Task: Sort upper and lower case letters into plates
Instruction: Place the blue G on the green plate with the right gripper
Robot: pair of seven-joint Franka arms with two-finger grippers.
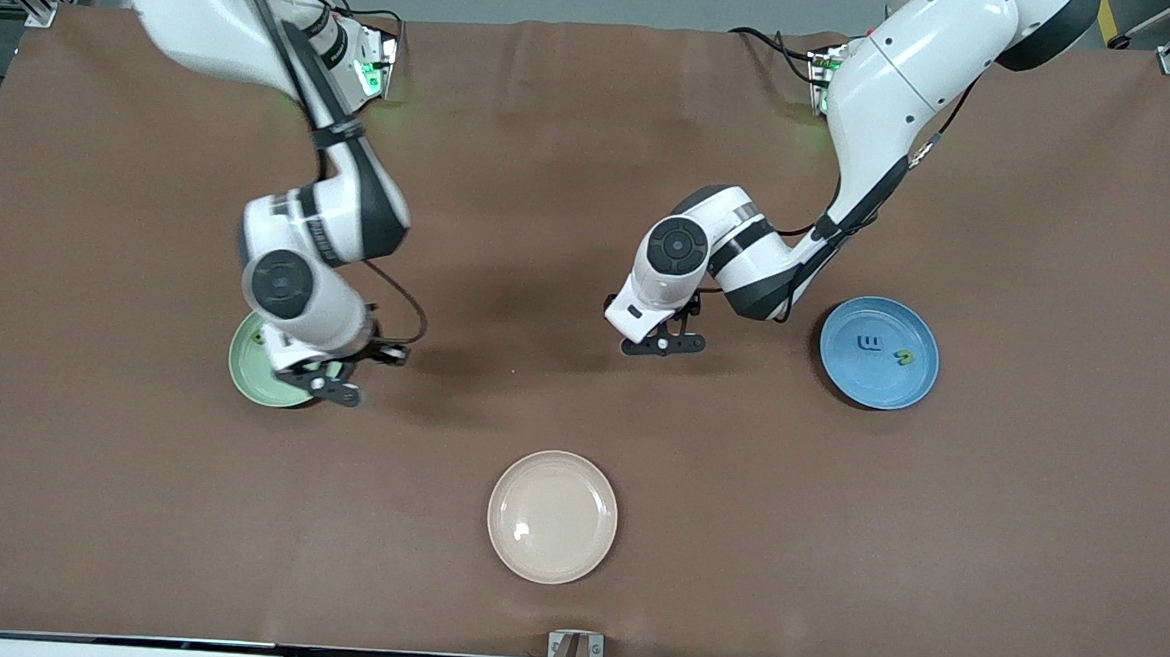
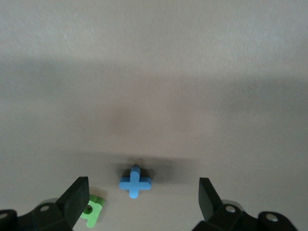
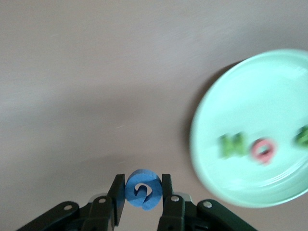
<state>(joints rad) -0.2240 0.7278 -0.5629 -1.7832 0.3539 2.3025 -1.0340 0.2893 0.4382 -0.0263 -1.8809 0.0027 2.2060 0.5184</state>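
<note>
A round, shallow cream-beige plate (image 1: 552,516) sits on the brown cloth-covered worktop (image 1: 985,530), well apart from both claws, holding nothing.

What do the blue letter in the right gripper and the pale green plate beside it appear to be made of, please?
The blue letter, pinched in the right gripper, looks like soft matte foam: thick, rounded edges, no shine. The pale green plate looks like glossy plastic or glazed ceramic, with a smooth rim and faint highlights; which one cannot be told.
</note>
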